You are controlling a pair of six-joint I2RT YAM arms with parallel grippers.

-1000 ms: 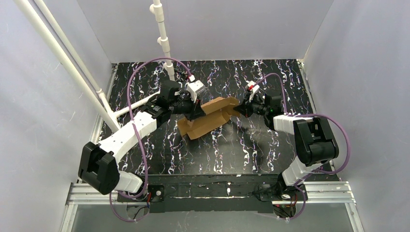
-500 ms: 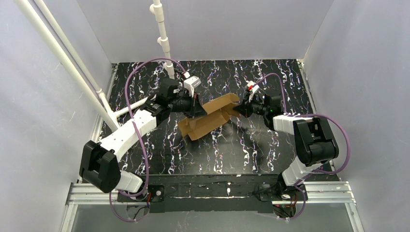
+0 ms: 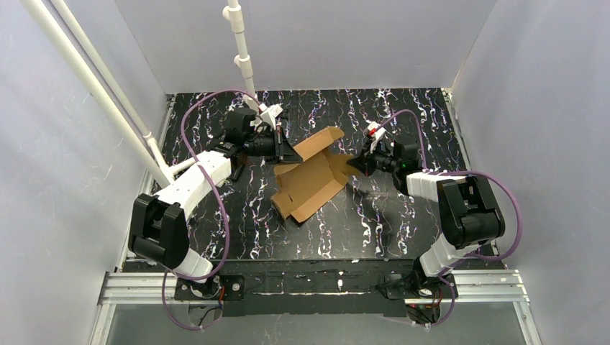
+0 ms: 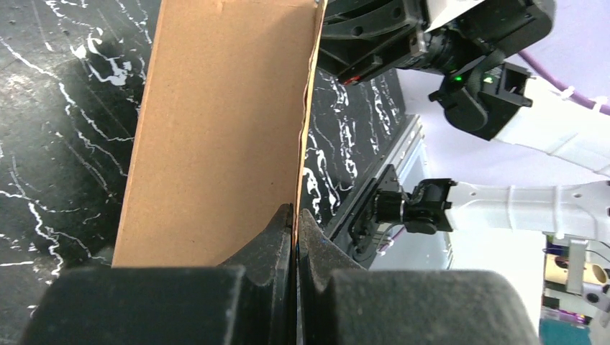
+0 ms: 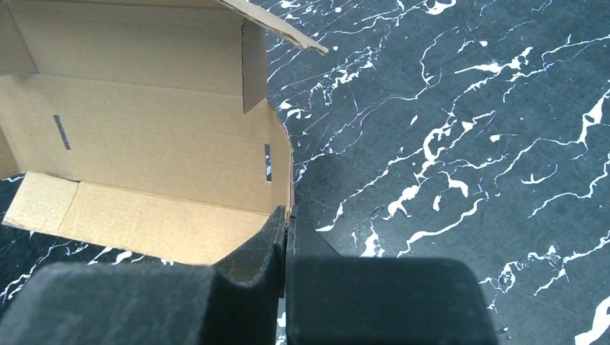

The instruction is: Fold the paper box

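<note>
Above table [image 3: 403, 215], wrist views show left hand [image 4: 296, 215], right hand [image 5: 286, 215] pinching box [image 4: 216, 129].

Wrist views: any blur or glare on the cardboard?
Left wrist: paper box sharp, no glare; left fingers dark, soft up close. Right wrist: box evenly lit, corrugation legible; right fingers soft too. Top external: only soft shadows on table.

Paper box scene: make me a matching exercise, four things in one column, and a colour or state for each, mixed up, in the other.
1 paper box
2 left gripper
3 right gripper
4 table

A black, white veining
B shut on the box's right end
C brown, lying open
D shut on an upright flap

Pairs: 1-C, 2-D, 3-B, 4-A
</note>
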